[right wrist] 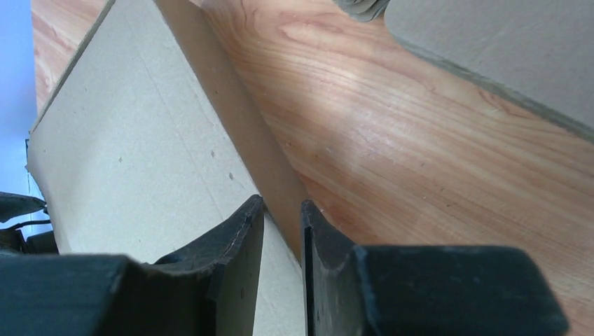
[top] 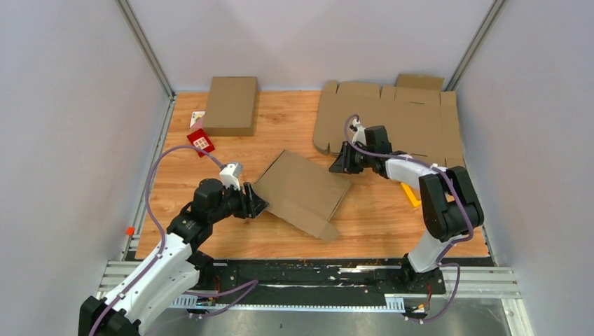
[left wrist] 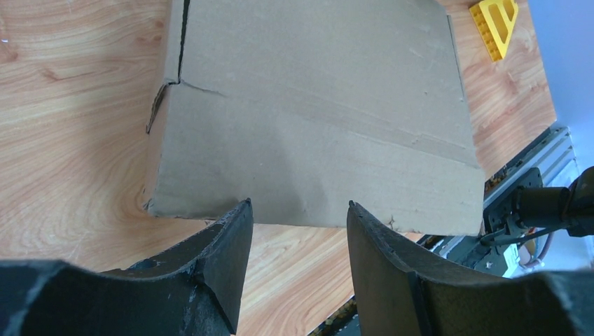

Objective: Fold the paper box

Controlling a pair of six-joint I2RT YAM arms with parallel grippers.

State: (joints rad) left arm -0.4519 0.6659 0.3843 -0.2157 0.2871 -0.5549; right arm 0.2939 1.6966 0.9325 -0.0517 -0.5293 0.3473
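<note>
Brown paper box (top: 302,192) diagonal, long axis left to near-right; left gripper (left wrist: 300,213) spread; right gripper (right wrist: 282,213) narrowed, grip unclear.

The paper box (top: 302,190) is plain, unprinted brown, paler and greyer on one face, with a darker brown flap beside it. Under it the table (top: 378,224) is warm orange wood with streaky grain. The pile of blanks (top: 392,115) and the closed carton (top: 231,105) are that same cardboard brown. A red card (top: 201,142) carries a white grid, and there's a bright yellow block (top: 412,194). The left gripper (top: 258,205) and right gripper (top: 343,162) are black, the arms (top: 157,276) white with black joints, the cables (top: 157,175) purple, the walls (top: 70,105) pale grey.
</note>
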